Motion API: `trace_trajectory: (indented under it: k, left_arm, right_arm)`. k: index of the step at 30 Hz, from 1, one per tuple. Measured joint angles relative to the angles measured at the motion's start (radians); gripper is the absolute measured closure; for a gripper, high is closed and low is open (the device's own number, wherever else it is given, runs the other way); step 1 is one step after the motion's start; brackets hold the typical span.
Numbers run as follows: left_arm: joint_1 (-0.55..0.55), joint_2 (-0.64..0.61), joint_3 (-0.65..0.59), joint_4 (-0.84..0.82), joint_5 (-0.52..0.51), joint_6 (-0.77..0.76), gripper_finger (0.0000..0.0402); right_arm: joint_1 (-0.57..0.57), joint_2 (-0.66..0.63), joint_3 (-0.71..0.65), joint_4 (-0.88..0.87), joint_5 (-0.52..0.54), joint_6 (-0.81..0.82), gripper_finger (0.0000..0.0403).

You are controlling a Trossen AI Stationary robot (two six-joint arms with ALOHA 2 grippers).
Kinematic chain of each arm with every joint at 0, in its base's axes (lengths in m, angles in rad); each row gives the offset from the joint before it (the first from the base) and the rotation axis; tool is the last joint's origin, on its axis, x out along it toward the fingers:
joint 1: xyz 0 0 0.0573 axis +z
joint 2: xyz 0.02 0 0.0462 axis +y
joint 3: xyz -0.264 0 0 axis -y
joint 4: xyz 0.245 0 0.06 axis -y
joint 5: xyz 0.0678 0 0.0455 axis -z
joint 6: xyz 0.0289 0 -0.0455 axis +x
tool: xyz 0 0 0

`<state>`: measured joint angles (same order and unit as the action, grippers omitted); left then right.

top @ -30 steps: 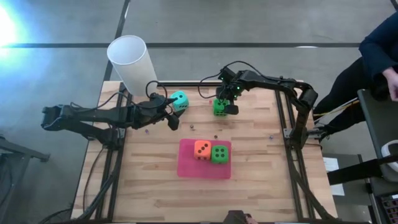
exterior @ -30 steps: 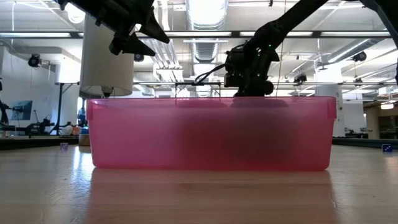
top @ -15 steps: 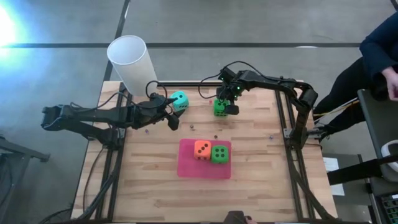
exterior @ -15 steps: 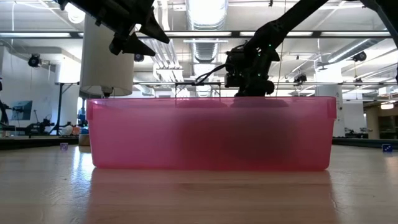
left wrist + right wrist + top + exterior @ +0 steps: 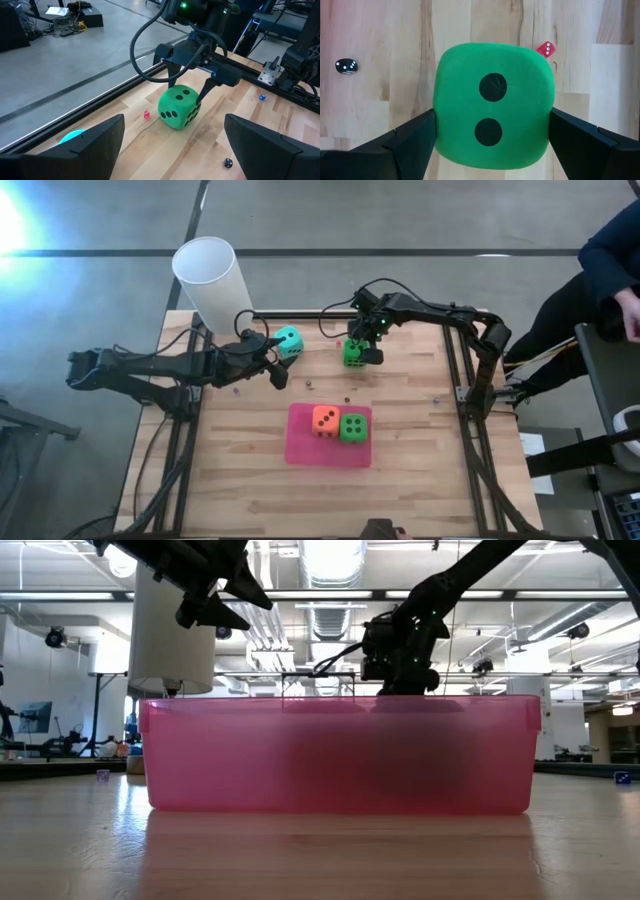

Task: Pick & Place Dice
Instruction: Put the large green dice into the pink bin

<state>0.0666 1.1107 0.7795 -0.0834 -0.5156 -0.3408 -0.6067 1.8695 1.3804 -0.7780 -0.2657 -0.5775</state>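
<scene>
- Wooden table (image 5: 400, 470) with an open pink bin (image 5: 300, 445) as landmark; workshop floor beyond.
- In the bin: orange die (image 5: 324, 419) and one green die (image 5: 353, 426), touching side by side. Judged as already placed.
- Beyond the bin, toward the far edge: second green die (image 5: 353, 353) sitting on the wood, tilted.
- Right gripper (image 5: 364, 351) is over that die. Right wrist view has both fingers flanking the green die (image 5: 493, 102), pads at its sides, jaws wide; looks like contact, not yet lifted.
- Teal die (image 5: 289, 341) sits far-left of the bin, near the white cup (image 5: 212, 280). Left gripper (image 5: 275, 358) hovers just beside it, jaws spread, nothing held.
- Step in hand, my read: the right arm is grasping the green die. Next: squeeze, lift clear, carry to a free spot in the bin.
- Views: low view is blocked by the pink bin's side (image 5: 340, 755), dice hidden. Wrist views show tiny red die (image 5: 544, 49) and black die (image 5: 345, 66). Left wrist view shows the right gripper (image 5: 190, 95) straddling the die from the side.
</scene>
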Motion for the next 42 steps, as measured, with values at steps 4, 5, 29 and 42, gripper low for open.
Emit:
trace_trajectory:
  k: [4, 5, 29, 42]
  left_arm:
    - [0.0, 0.0, 0.0, 0.0, 0.0, 0.0, 0.0051]
    - [0.0, 0.0, 0.0, 0.0, 0.0, 0.0, 0.005]
    - [0.0, 0.0, 0.0, 0.0, 0.0, 0.0, 0.0051]
    - [0.0, 0.0, 0.0, -0.001, 0.0, 0.0, 0.0049]
  right_arm:
    - [0.0, -0.015, 0.0, 0.003, 0.0, 0.003, 0.0064]
    - [0.0, -0.019, 0.0, 0.004, 0.001, 0.006, 0.0064]
    - [0.077, -0.22, 0.005, -0.097, 0.059, 0.204, 0.0064]
    - [0.239, -0.332, 0.005, -0.161, 0.12, 0.435, 0.0064]
